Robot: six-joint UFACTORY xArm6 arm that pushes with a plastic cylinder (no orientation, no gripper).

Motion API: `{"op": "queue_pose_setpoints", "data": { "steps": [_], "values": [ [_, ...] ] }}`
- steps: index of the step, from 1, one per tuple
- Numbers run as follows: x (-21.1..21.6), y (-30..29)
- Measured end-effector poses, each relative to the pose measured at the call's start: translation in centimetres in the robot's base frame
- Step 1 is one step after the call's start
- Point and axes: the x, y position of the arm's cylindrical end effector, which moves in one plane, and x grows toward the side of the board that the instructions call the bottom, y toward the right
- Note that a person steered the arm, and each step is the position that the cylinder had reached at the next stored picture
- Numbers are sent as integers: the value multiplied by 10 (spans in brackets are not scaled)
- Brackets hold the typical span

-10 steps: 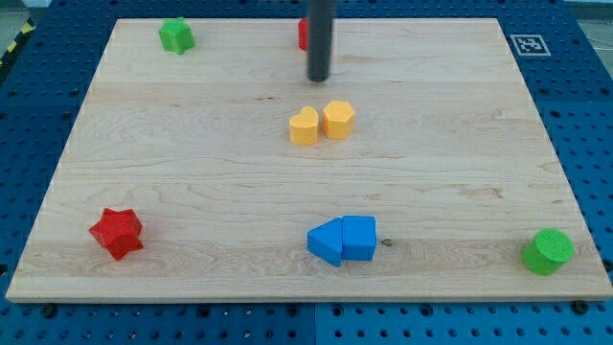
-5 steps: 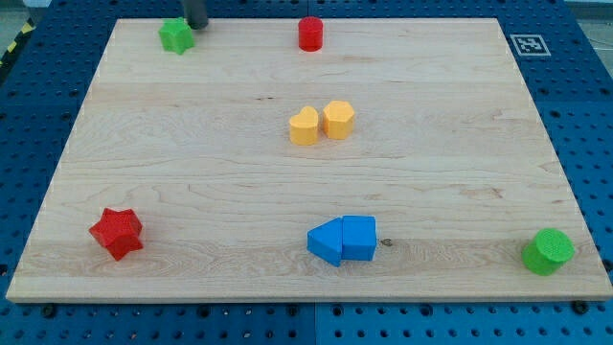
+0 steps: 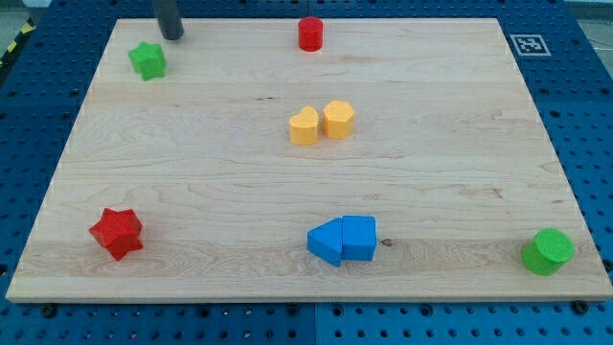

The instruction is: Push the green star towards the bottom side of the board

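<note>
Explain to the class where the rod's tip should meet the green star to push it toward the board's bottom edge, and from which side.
Probably its top-facing side, coming from the view's top. The green star lies near the board's top-left corner; my tip sits just up-right of it, so it should shift left to avoid pushing the star sideways.

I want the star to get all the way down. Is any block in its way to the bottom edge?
Maybe one. The red star sits near the bottom, almost straight below the green star. My tip is just above-right of the green star, nothing between them.

Straight dark grey rod, round in section, plain and unmarked, cut off by the view's top, my tip [image 3: 171, 37] blunt.
</note>
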Motion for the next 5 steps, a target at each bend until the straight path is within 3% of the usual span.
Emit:
{"op": "queue_pose_setpoints", "data": {
  "steps": [1, 4, 5],
  "values": [
    [21, -29],
    [112, 21],
    [107, 21]
  ]
}}
